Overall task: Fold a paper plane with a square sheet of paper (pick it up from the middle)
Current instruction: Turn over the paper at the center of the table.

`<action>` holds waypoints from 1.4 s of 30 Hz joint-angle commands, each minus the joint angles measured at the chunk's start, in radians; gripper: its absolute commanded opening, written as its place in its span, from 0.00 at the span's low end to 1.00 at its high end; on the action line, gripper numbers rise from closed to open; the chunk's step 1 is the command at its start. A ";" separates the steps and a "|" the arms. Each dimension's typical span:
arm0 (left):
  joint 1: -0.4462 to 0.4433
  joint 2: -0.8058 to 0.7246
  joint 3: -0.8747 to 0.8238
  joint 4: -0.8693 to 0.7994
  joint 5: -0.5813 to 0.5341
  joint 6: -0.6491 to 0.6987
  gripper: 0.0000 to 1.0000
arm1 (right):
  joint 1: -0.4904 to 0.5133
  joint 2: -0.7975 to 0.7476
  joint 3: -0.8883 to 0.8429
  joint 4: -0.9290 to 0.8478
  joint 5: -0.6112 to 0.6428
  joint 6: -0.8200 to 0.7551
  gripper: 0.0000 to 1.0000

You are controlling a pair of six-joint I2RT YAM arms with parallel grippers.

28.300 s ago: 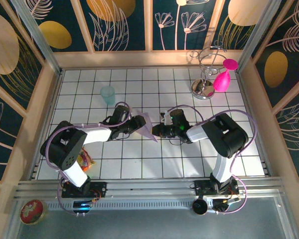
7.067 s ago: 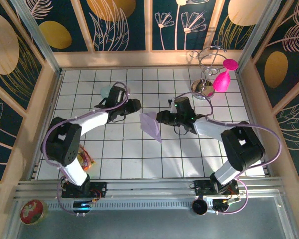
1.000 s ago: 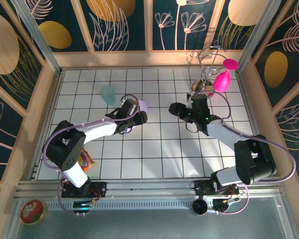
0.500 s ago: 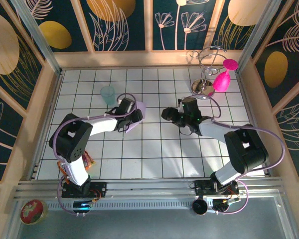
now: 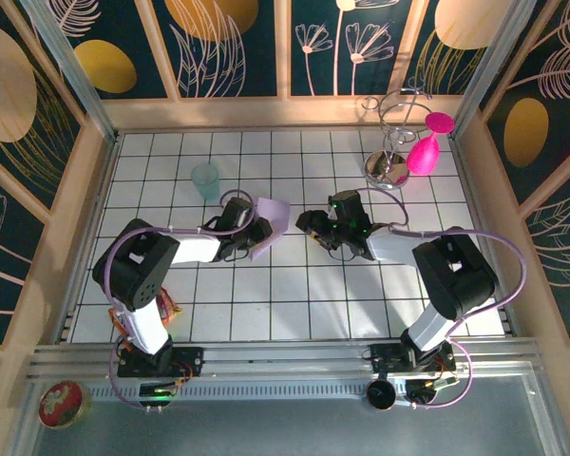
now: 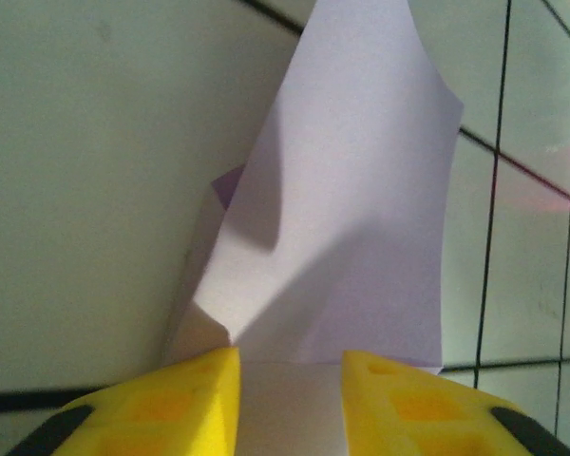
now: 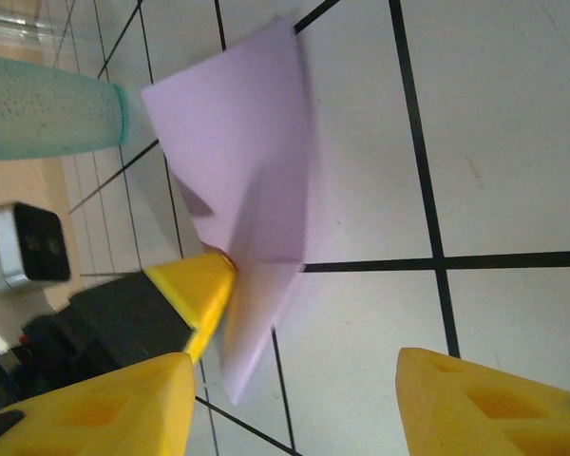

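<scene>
The pale lilac sheet of paper [image 5: 271,218] is folded into a pointed, partly creased shape near the middle of the tiled floor. My left gripper [image 5: 252,229] is closing on its near end. In the left wrist view the paper [image 6: 351,209] runs out from between the yellow fingers of that gripper [image 6: 290,404] and fans upward. My right gripper [image 5: 307,225] stands open just right of the paper, facing it. Its wrist view shows the paper [image 7: 247,171] ahead, one left finger [image 7: 198,285] pressed at the fold, and nothing between the right gripper's [image 7: 294,404] own fingers.
A translucent teal cup [image 5: 205,180] stands behind the left gripper, also seen in the right wrist view [image 7: 47,109]. A wire stand [image 5: 389,161] with a pink bulb [image 5: 423,152] is at the back right. A snack packet [image 5: 161,306] lies by the left arm's base.
The left gripper has closed further on the paper. The right gripper has opened and risen a little.
</scene>
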 commanded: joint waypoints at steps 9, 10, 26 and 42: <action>-0.076 0.019 -0.034 0.003 0.116 -0.095 0.22 | 0.028 0.051 -0.027 0.046 -0.001 0.118 0.52; -0.077 0.020 -0.033 0.004 0.118 -0.096 0.22 | 0.032 0.062 -0.021 0.045 -0.006 0.119 0.52; -0.078 0.019 -0.010 -0.032 0.093 -0.072 0.21 | 0.070 0.089 -0.005 -0.081 0.075 0.122 0.47; -0.077 0.008 0.003 -0.049 0.085 -0.059 0.21 | 0.079 0.063 -0.064 0.061 0.008 0.139 0.41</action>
